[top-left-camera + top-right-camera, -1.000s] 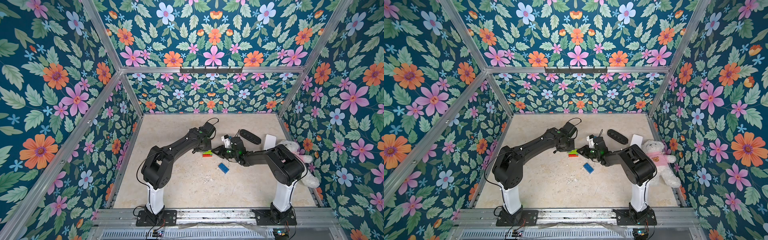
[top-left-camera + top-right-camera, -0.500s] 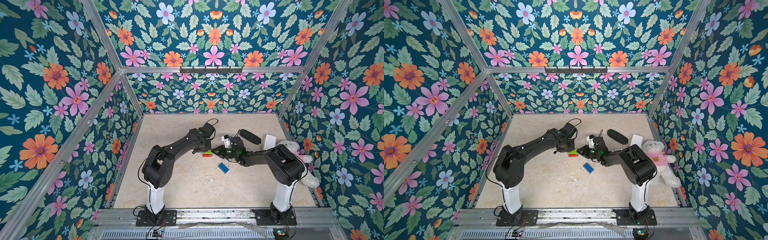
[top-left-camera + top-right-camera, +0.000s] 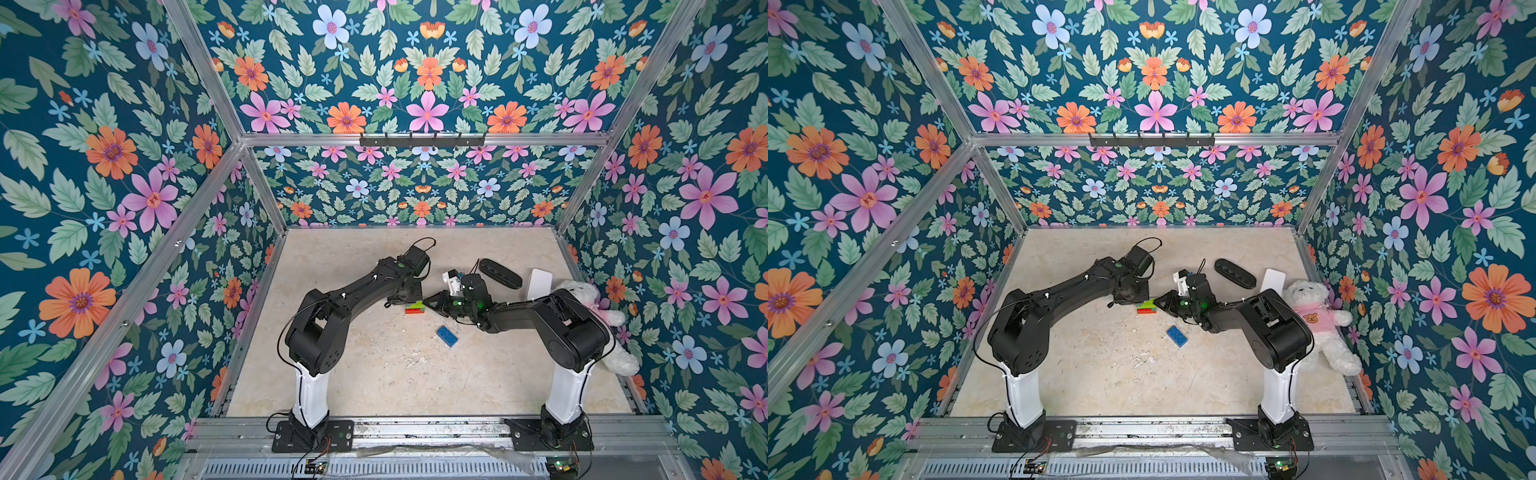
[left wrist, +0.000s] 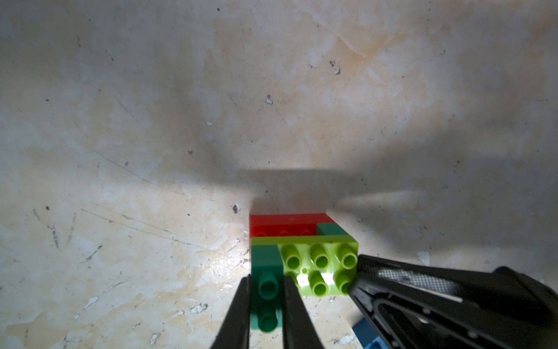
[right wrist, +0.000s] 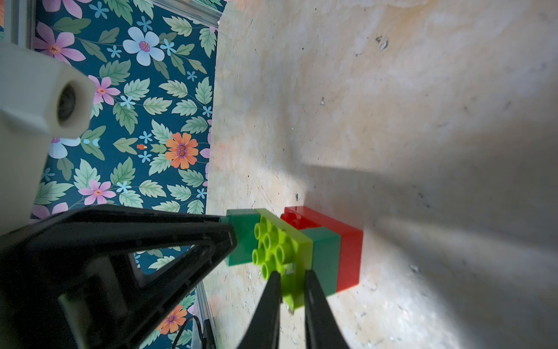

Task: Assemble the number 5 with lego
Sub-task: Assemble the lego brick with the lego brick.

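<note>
A small lego stack (image 3: 415, 308) rests on the table between both arms. It has a red brick (image 4: 287, 225) at one end, a dark green piece (image 4: 330, 230) next to it and a lime-green brick (image 4: 320, 266) on that. My left gripper (image 4: 267, 299) is shut on a second small dark green brick (image 4: 267, 281), which sits against the lime-green brick's end. My right gripper (image 5: 290, 287) is shut on the lime-green brick (image 5: 280, 250) from its other end. A loose blue brick (image 3: 447, 336) lies flat nearer the front.
A black oblong case (image 3: 500, 273) and a white card (image 3: 539, 284) lie behind the right arm. A white teddy bear (image 3: 1316, 320) in a pink shirt leans at the right wall. Flowered walls enclose the table.
</note>
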Available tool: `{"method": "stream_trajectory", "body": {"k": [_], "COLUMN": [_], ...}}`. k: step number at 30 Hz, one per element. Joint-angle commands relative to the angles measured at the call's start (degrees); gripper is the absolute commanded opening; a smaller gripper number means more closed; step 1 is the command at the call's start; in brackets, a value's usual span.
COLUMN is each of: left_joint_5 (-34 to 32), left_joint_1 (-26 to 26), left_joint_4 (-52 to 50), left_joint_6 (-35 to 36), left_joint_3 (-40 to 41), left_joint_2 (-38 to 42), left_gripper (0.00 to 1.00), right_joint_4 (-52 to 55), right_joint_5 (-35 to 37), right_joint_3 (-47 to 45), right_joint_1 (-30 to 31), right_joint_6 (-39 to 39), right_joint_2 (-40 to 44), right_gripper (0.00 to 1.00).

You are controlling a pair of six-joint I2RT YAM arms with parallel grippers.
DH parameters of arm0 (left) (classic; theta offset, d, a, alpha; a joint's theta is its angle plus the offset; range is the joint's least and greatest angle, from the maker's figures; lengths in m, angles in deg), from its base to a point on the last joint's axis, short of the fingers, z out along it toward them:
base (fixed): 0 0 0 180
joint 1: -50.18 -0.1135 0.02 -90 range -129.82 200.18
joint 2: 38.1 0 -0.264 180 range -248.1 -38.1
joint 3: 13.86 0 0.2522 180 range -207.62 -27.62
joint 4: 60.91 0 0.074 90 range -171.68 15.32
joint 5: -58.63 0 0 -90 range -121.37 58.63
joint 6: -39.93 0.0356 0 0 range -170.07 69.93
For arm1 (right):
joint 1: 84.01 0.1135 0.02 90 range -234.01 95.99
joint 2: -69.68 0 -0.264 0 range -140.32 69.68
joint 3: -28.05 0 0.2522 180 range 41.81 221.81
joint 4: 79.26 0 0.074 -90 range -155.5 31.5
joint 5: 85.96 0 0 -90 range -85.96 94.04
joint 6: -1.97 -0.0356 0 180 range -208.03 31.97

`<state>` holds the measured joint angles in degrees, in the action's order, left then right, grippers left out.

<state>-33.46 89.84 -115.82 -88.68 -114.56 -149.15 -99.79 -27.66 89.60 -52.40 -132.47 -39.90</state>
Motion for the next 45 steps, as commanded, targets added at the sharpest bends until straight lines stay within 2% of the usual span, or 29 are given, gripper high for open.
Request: {"method": "stream_trajectory", "body": {"k": [1, 5, 9, 17, 20, 25, 30, 36, 42, 45], "left_joint_5": [0.6, 0.7, 0.4, -0.3, -1.4, 3.8, 11.8, 22.4, 27.8, 32.2], "left_joint_1": [0.0, 0.0, -0.1, 0.0, -0.3, -2.9, -6.3, -9.2, -11.4, -13.0], "left_joint_4": [-0.6, -0.6, -0.8, -0.8, 1.7, 17.2, 32.0, 49.7, 66.0, 76.0], "left_joint_6": [0.4, 0.4, 0.5, 1.0, 0.6, 1.2, -0.1, -3.6, -8.5, -12.4], "left_joint_3": [0.0, -0.4, -1.3, -1.1, 1.7, 16.3, 28.1, 38.1, 45.3, 48.7], "left_joint_2": [-0.5, 0.0, 0.8, 3.2, 6.2, 15.4, 20.5, 21.6, 21.0, 19.0], "left_gripper": [0.02, 0.14, 0.3, 0.47, 0.55, 0.65, 0.74, 0.78, 0.79, 0.73], "right_joint_4": [13.1, 13.2, 13.4, 13.7, 13.8, 13.7, 13.9, 14.2, 14.5, 14.4], "right_joint_5": [3.1, 3.0, 3.0, 3.1, 3.1, 3.1, 3.3, 3.5, 3.7, 3.8], "right_joint_3": [-0.7, -0.6, -0.4, -0.3, -0.3, -0.5, -0.6, -0.6, -0.7, -0.7], "right_joint_1": [0.0, 0.0, 0.0, 0.1, 0.1, 0.1, 0.1, 0.1, 0.1, 0.1], "right_joint_6": [0.4, 0.4, 0.4, 0.5, 0.5, 0.7, 0.7, 0.7, 0.7, 0.6], "right_joint_2": [-0.9, -1.0, -1.1, -1.3, -1.3, -1.2, -1.3, -1.4, -1.0, -1.1], "right_gripper": [0.17, 0.17, 0.17, 0.17, 0.17, 0.17, 0.17, 0.17, 0.17, 0.17]}}
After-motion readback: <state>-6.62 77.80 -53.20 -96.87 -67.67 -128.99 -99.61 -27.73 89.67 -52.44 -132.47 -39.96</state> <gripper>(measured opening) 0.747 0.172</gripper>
